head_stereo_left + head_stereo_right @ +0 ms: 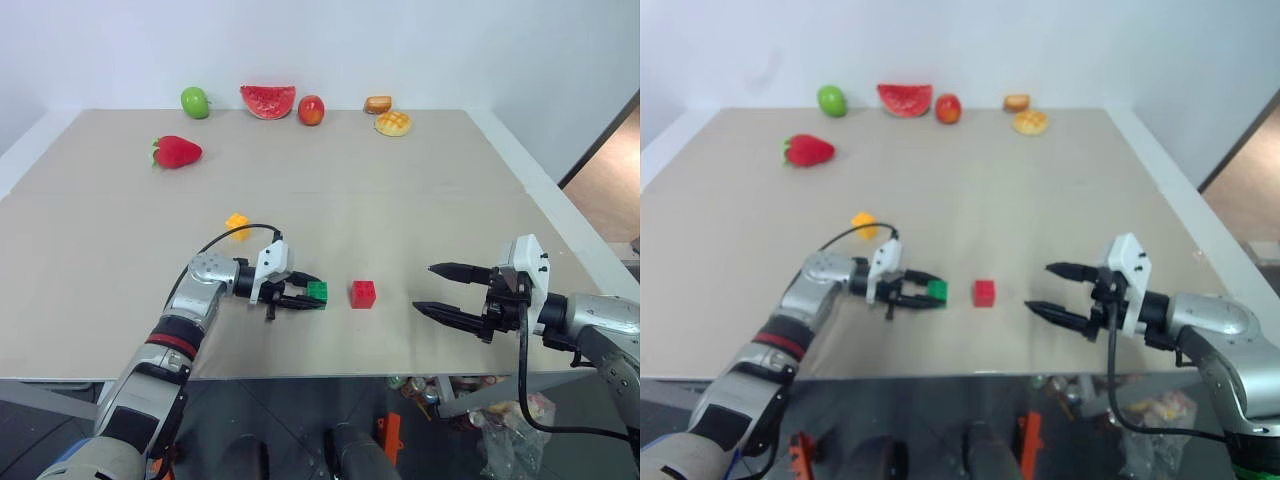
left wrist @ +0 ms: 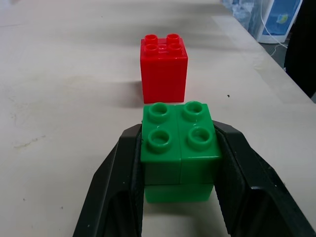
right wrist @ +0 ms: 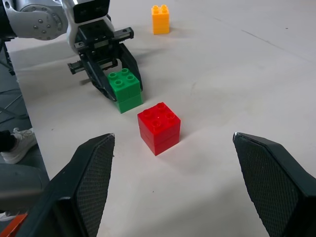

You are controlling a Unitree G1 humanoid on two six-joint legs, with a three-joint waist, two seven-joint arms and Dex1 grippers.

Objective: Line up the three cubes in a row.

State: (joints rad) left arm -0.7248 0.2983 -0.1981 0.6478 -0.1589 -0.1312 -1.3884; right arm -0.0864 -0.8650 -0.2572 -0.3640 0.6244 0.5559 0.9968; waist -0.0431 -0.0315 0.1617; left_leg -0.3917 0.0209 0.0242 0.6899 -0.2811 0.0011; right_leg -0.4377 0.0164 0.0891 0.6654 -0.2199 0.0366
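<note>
— Green plastic first: from the head camera, where is your green cube [image 1: 317,291] sitting?

— Your left gripper [image 1: 300,295] is clamping it between both black fingers, low over the beige table [image 1: 420,200] near the front edge. The red cube [image 1: 363,293] is standing just beside it toward your right, apart, not touching. The yellow-orange cube [image 1: 237,224] is lying farther back and to the left, well apart from both. Your right gripper [image 1: 436,290] is hovering right of the red cube, fingers spread wide, gripping nothing.

— And the left wrist camera?

— You are seeing the green cube squeezed on two opposite sides, studs facing up, with the red one straight ahead past the fingertips, studs up as well. No writing is legible on either.

— The right wrist camera?

— Your open fingers [image 3: 89,173] are framing the red cube, which is sitting upright between and beyond them. Behind it the left gripper is gripping the green one; the yellow-orange cube is standing upright farther off. The cubes are squarish, so no long axis is showing.
</note>
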